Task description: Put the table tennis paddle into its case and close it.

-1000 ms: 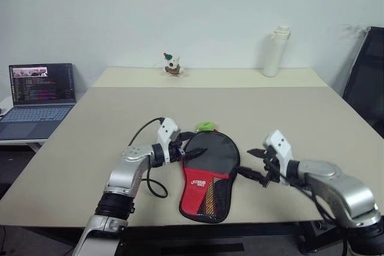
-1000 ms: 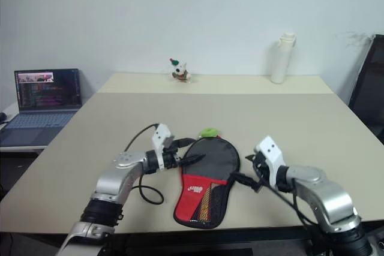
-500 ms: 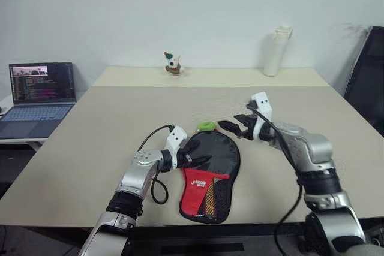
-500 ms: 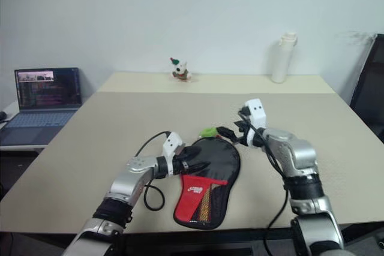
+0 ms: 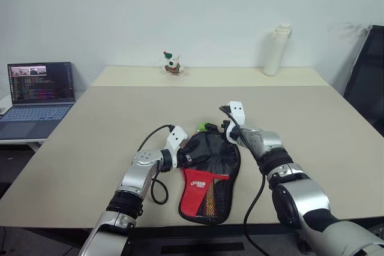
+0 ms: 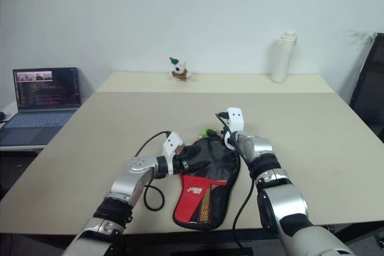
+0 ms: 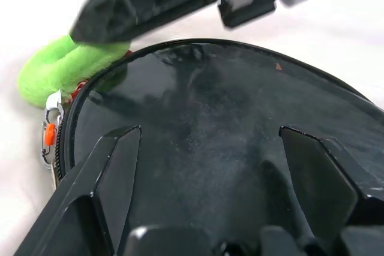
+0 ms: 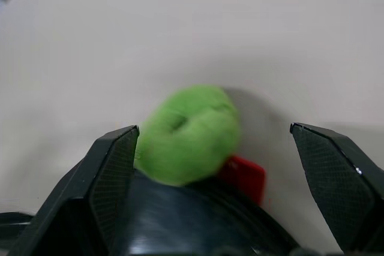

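Observation:
The case (image 5: 211, 175) lies flat near the table's front edge, with its round black end away from me and its red mesh-pocket end (image 5: 201, 193) toward me. A fuzzy green ball (image 8: 189, 133) with a small red tag hangs at the far rim by the zip pull (image 7: 49, 136). My left gripper (image 5: 200, 159) is open and reaches over the left side of the black face, its fingers (image 7: 114, 166) spread above it. My right gripper (image 5: 217, 128) is open at the far rim, with the green ball between its fingers (image 8: 117, 166). The table tennis paddle is hidden.
An open laptop (image 5: 39, 97) sits on a side table at the left. A small toy figure (image 5: 173, 64) and a white bottle (image 5: 276, 51) stand at the table's far edge. A black chair (image 5: 367, 88) is at the right. A black cable loops beside my left arm (image 5: 157, 187).
My right gripper swung from the case's right side forward and left to its far rim by the green ball. My left gripper settled slightly lower over the case, then held still.

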### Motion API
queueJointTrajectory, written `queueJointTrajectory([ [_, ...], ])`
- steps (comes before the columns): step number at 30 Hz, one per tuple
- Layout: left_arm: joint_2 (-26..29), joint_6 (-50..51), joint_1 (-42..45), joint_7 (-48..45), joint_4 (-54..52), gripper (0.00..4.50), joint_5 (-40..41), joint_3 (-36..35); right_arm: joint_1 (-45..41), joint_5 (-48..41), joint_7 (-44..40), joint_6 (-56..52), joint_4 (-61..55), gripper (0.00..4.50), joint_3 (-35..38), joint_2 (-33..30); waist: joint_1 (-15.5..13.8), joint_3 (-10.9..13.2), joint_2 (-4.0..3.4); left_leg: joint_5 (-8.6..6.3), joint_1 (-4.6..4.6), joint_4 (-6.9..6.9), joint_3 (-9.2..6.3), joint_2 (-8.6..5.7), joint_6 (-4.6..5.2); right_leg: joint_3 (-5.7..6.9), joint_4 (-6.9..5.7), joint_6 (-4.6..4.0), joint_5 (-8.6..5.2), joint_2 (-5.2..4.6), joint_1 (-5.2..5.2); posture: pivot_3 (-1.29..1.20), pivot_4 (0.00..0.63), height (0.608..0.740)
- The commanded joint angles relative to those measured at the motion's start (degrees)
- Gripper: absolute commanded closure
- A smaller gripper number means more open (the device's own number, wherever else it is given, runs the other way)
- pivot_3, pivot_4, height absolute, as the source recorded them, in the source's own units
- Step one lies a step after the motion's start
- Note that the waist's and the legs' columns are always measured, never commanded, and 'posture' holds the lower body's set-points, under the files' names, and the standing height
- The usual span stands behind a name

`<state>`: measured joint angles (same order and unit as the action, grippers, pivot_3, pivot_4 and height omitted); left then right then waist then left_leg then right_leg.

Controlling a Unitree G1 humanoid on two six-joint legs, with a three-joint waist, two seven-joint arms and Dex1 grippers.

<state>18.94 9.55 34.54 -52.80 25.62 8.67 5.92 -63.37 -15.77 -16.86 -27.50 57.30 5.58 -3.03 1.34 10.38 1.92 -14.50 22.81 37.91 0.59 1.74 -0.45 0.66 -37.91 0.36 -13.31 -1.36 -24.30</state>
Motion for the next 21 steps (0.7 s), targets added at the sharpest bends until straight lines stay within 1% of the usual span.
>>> queueJointTrajectory([
  [1,0.09,-0.25,-0.14,0.54,-2.10,0.50,-0.05,0.09,-3.08,0.68,0.62,4.44,3.44,0.06,1.48,0.86,0.18,0.00,0.00,0.00,0.00,0.00,-0.01,0.02,0.00,0.00,0.00,0.00,0.00,0.00,0.00,0.00,0.150,0.740],
  [4,0.13,-0.19,-0.25,0.67,-2.19,0.50,-0.09,0.17,-4.16,0.99,1.00,6.20,5.99,0.06,2.19,1.68,0.26,0.00,-0.01,0.00,-0.01,-0.01,-0.02,0.02,0.00,0.00,-0.02,0.00,0.00,0.00,0.00,0.00,0.150,0.740],
  [5,0.16,-0.25,-0.24,0.70,-2.07,0.47,-0.15,0.22,-4.53,1.16,1.09,6.74,6.61,0.44,2.38,2.06,0.28,0.01,-0.01,0.00,-0.01,-0.01,-0.02,0.02,0.00,0.00,-0.02,0.00,0.00,0.00,0.00,0.00,0.150,0.740],
  [6,0.18,-0.38,-0.19,0.72,-1.81,0.47,-0.24,0.27,-4.86,1.33,1.04,7.16,7.09,0.63,2.52,2.39,0.29,0.01,-0.01,0.00,-0.01,-0.01,-0.01,0.03,0.00,0.00,-0.02,0.00,0.00,0.00,0.00,0.00,0.150,0.740],
  [10,0.05,-1.00,0.04,0.99,-0.64,0.47,-0.80,0.48,-5.54,1.75,0.57,7.89,7.92,2.01,2.90,2.91,0.29,0.01,-0.01,0.00,-0.01,0.00,-0.03,0.04,0.00,0.00,-0.02,0.00,0.00,-0.01,0.00,0.00,0.150,0.740],
  [12,-0.03,-1.21,0.09,1.09,-0.20,0.47,-1.13,0.55,-5.62,1.92,0.46,8.10,8.02,2.84,2.93,2.95,0.28,0.01,-0.01,0.00,-0.01,-0.01,-0.03,0.03,0.00,0.00,-0.02,0.00,0.00,-0.03,0.00,0.00,0.150,0.740],
  [14,-0.23,-1.21,0.13,1.49,0.84,0.47,-1.51,0.56,-5.67,2.09,0.25,8.26,7.96,3.48,2.89,2.90,0.29,0.00,-0.01,0.00,-0.01,-0.01,-0.02,0.03,0.00,0.00,-0.02,0.00,0.00,-0.03,0.00,0.00,0.150,0.740],
  [16,-0.47,-1.50,-0.09,2.06,2.54,0.47,-2.11,0.75,-5.68,2.46,0.11,8.66,7.82,4.24,2.73,2.69,0.29,0.00,-0.02,0.00,-0.02,-0.01,-0.02,0.03,0.00,0.00,-0.02,0.00,0.00,-0.03,0.00,0.00,0.150,0.740],
  [17,-0.69,-1.64,-0.31,2.32,3.31,0.47,-2.25,0.79,-5.68,2.62,0.15,8.84,7.76,4.48,2.70,2.49,0.28,-0.01,-0.03,0.00,-0.03,-0.01,-0.02,0.03,0.00,0.01,-0.03,0.00,0.00,-0.03,0.01,0.00,0.150,0.740],
  [21,-1.33,-2.34,-1.12,2.93,5.09,0.47,-2.38,0.96,-5.60,3.14,0.36,9.27,7.60,4.48,2.98,1.81,0.25,-0.03,-0.06,0.00,-0.12,0.00,-0.03,0.01,0.00,0.01,-0.05,0.01,0.00,-0.06,0.10,0.00,0.150,0.740],
])
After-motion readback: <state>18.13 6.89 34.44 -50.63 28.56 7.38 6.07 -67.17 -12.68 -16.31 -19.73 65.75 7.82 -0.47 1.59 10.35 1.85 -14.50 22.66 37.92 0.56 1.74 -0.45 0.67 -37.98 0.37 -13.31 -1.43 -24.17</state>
